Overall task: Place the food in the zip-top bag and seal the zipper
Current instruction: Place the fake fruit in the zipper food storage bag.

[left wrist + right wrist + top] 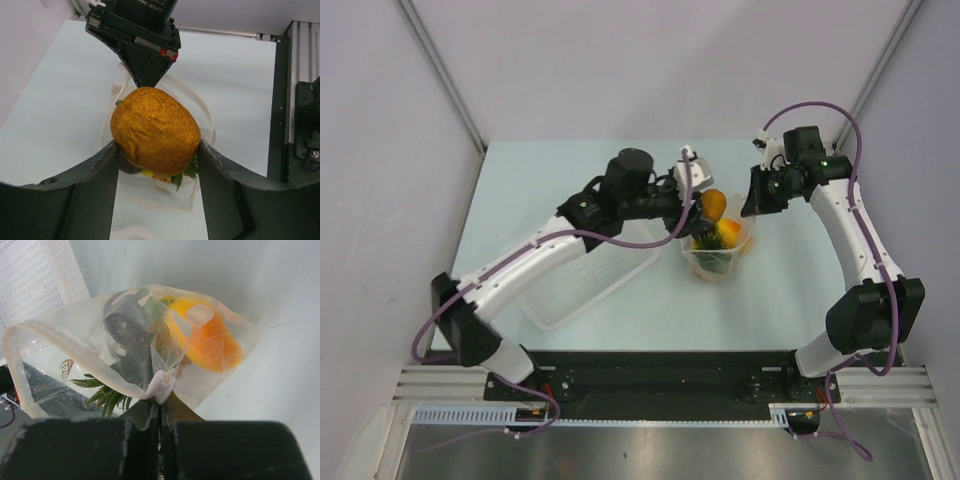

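left gripper [157, 146]: squeezing a bumpy orange fruit [155, 127] between its two fingers
right gripper [161, 416]: pinched tight on the rim of the zip-top bag [55, 335], right by the white slider [163, 383]
bag: mouth open, just under the left gripper
zipper [80, 360]: not closed
in the bag: green leaves [102, 396], orange piece [210, 342], a dark lump [125, 330]
basket [35, 275]: on the bench [280, 365], behind the bag from the right gripper

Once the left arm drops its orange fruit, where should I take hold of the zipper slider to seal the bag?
Pinch the white slider across its two flat sides, coming from the right gripper's side: it juts out from the zipper at the bag's near corner, just past where it clamps the rim.
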